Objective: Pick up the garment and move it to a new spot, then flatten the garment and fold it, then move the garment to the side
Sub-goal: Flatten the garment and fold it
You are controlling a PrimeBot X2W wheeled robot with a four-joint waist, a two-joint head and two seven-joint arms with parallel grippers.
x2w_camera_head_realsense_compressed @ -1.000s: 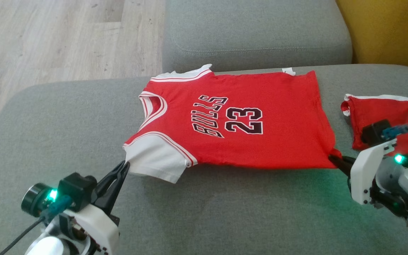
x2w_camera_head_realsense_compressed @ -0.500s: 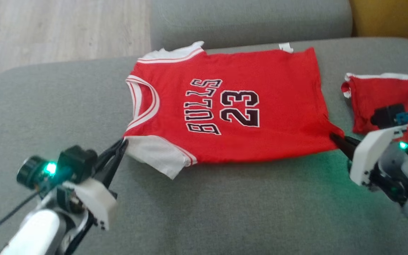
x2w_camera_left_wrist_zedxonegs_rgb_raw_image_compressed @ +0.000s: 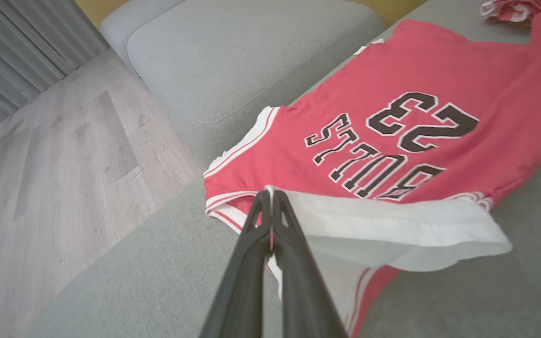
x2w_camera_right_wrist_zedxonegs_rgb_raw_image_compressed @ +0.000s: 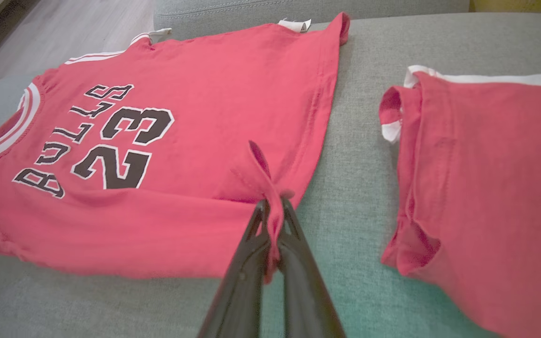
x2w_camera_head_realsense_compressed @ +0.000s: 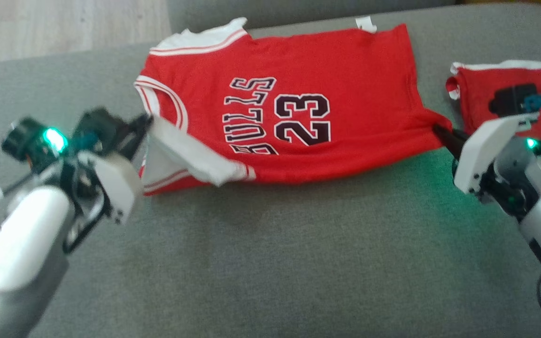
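- Grey fabric of the sofa seat (x2w_camera_head_realsense_compressed: 270, 263) is serving as the work surface, giving the shirt a broad, soft place to lie spread out. A wooden floor (x2w_camera_head_realsense_compressed: 64, 23) is showing beyond its far left edge.
- Red jersey (x2w_camera_head_realsense_compressed: 364, 75) is lying print-up across the far half of the seat, collar toward the robot's left and hem toward its right, mostly flat. It is being pinched at both ends of its near edge, seemingly so that this edge can be carried over as one fold.
- Second red garment (x2w_camera_head_realsense_compressed: 476, 91), already folded, is sitting apart at the right, just past the hem. It is probably marking the side spot for finished pieces.
- White sleeve (x2w_camera_head_realsense_compressed: 190, 152) is lifting and draping toward the chest print, because the left jaws are clenched on its tip and are raised off the cushion.
- Hem corner (x2w_camera_head_realsense_compressed: 432, 126) is bunching into a small peak, because the right jaws are clamped on it, low by the cushion.
- Folding is, by my reading, only just beginning. Both ends will likely need to travel together, or the cloth may be skewing.
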